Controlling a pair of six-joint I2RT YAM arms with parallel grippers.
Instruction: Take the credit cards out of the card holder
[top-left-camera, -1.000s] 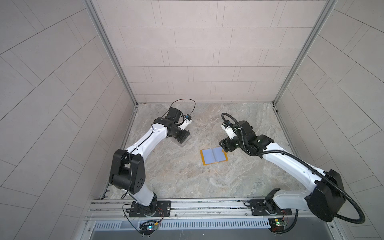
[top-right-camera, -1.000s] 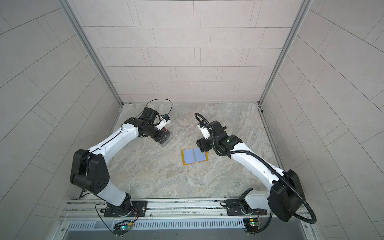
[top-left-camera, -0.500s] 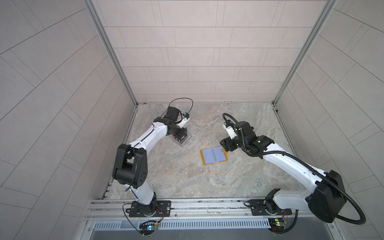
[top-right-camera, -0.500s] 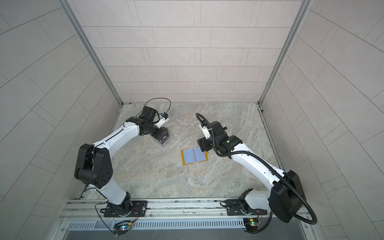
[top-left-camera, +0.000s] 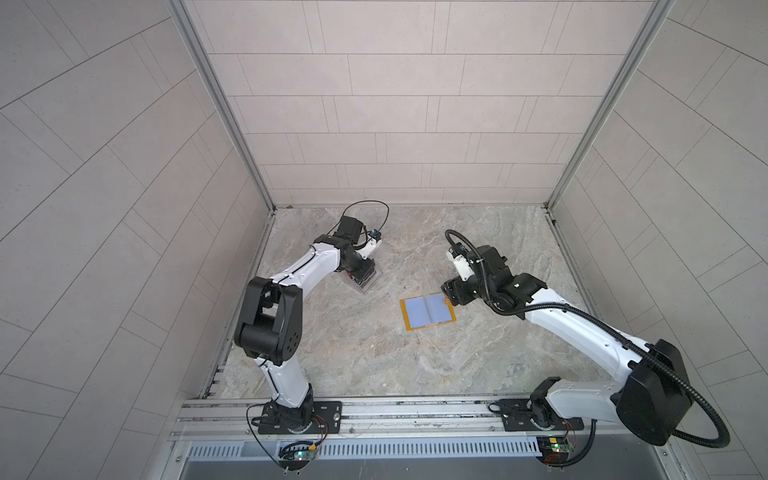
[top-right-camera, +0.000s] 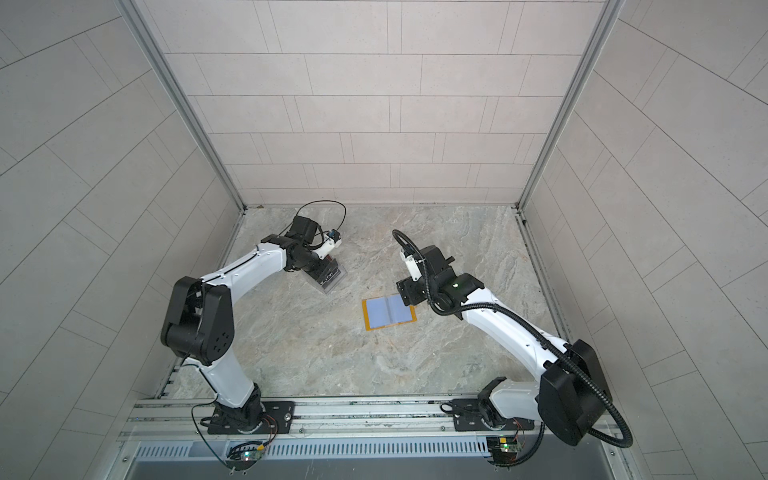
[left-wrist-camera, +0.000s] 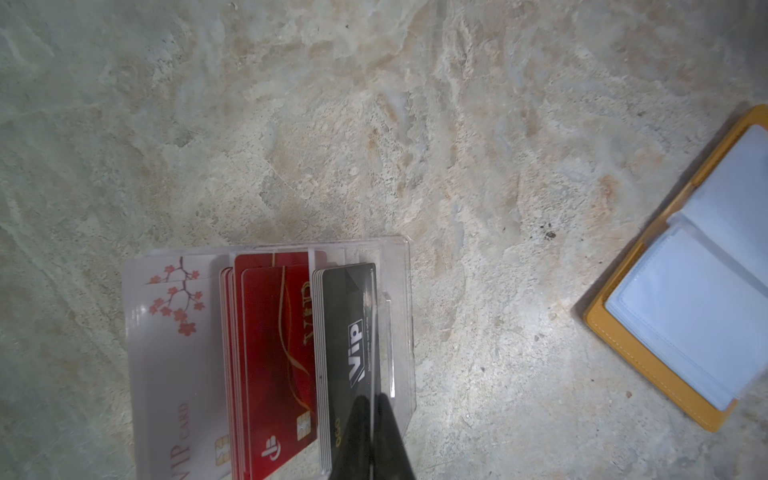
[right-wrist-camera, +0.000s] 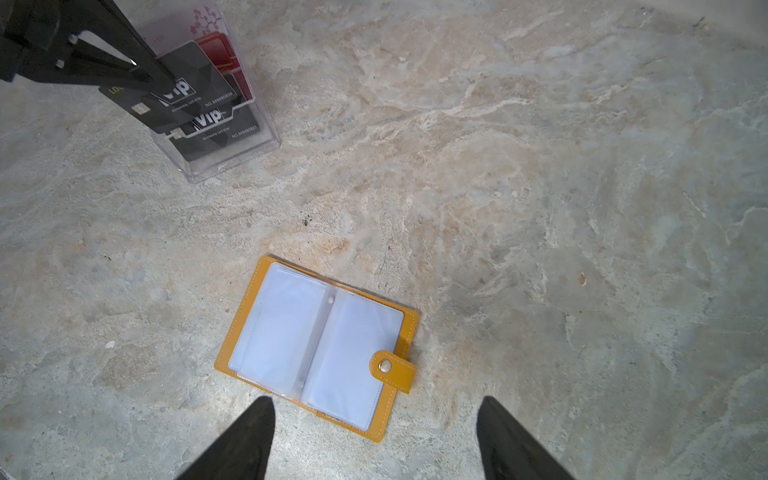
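Left end effector (left-wrist-camera: 374, 405) is clamped shut on a black VIP card (right-wrist-camera: 187, 89), poised over the clear box (right-wrist-camera: 249, 153), not released yet. The box already holds white blossom cards (left-wrist-camera: 174, 332), red VIP cards (left-wrist-camera: 274, 353) and more black ones. Card holder (right-wrist-camera: 237, 332) lies open flat mid-worktop (top-left-camera: 374, 353), well apart from the box. Visible sleeves (right-wrist-camera: 282, 324) look empty; pages underneath, can't tell. Right end effector (right-wrist-camera: 376, 399) is spread wide, empty, near the snap tab (right-wrist-camera: 395, 370). Looks nearly done. Nothing between box and holder.
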